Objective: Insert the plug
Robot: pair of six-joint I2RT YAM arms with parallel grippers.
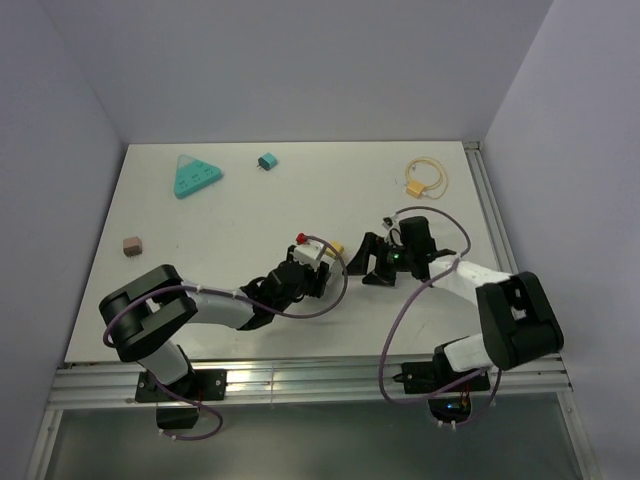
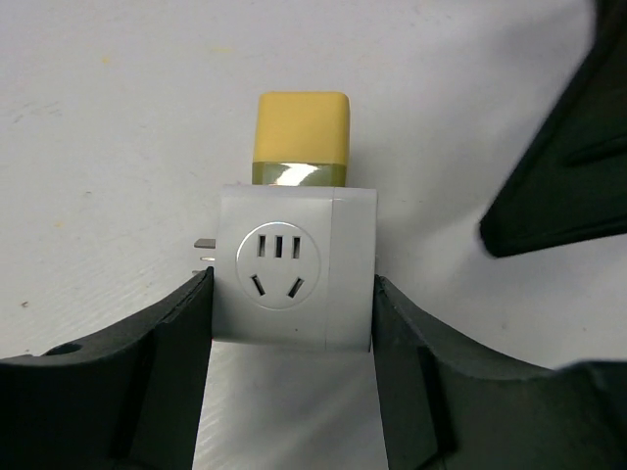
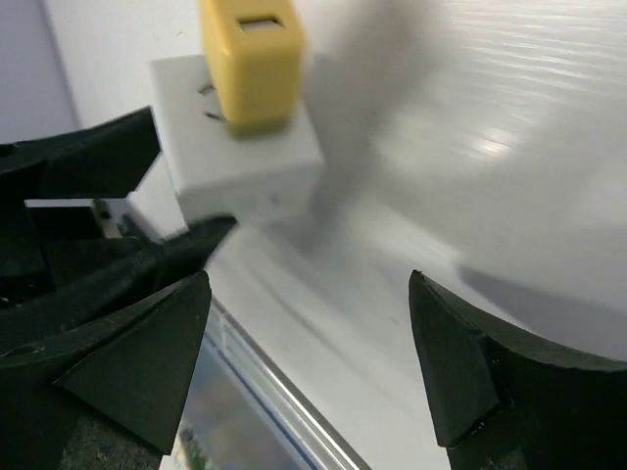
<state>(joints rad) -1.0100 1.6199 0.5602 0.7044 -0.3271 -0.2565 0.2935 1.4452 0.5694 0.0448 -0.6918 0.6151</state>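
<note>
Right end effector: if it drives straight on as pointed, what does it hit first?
Likely the yellow plug in the white socket cube, gripped by the left end effector. Both sit left of its centreline, so it might skim past.

Socket cube (image 2: 294, 269) sat mid-table between the fingers of the left gripper (image 1: 303, 271), plug (image 1: 337, 246) sat in its right side, right gripper (image 1: 369, 264) stood just beyond, power strip (image 1: 195, 178) and adapter (image 1: 267, 161) lay behind-left, cable (image 1: 427, 177) behind-right, block (image 1: 131, 244) far left.
</note>
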